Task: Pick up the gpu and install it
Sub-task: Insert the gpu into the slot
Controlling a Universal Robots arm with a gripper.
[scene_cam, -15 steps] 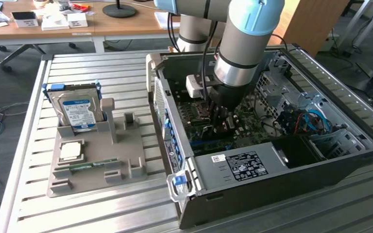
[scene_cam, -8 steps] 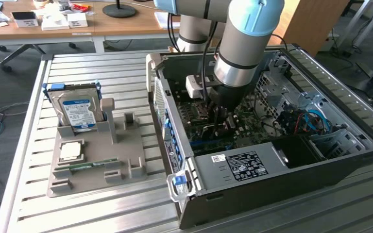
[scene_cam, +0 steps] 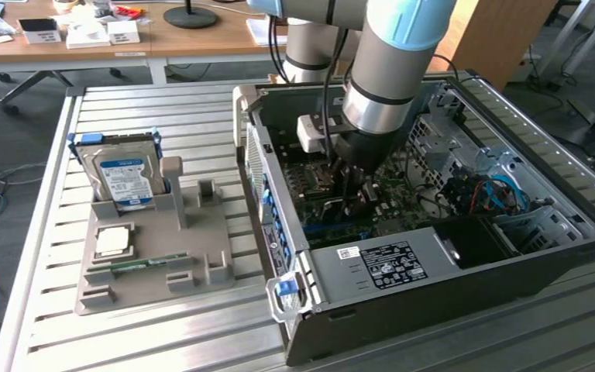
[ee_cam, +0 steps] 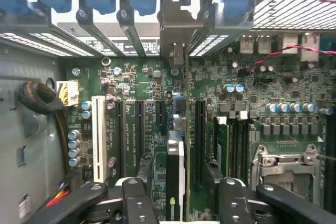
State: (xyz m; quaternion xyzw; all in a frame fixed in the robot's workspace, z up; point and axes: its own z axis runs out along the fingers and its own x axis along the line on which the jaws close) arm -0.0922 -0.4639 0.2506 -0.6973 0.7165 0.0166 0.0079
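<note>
Exterior view, from its left: grey parts holder (scene_cam: 153, 260) on the slatted table (scene_cam: 39, 310), hard drive (scene_cam: 124, 180) standing upright in it, memory stick (scene_cam: 142, 266) lying flat near its front. To the right, open PC case (scene_cam: 463, 256) with the arm reaching down inside; gripper (scene_cam: 358, 203) low over the motherboard (scene_cam: 406, 213), card itself hard to make out from here. Wrist view fills that in: gpu (ee_cam: 177, 174) stands on edge in a motherboard slot, silver bracket (ee_cam: 177, 32) up at the rear slot openings. Gripper (ee_cam: 178, 203) fingers (ee_cam: 137, 203) sit either side of the card with visible gaps, spread apart, not clamping it. White slot (ee_cam: 98, 137) and black slots beside the card, CPU socket (ee_cam: 286, 163) further along.
</note>
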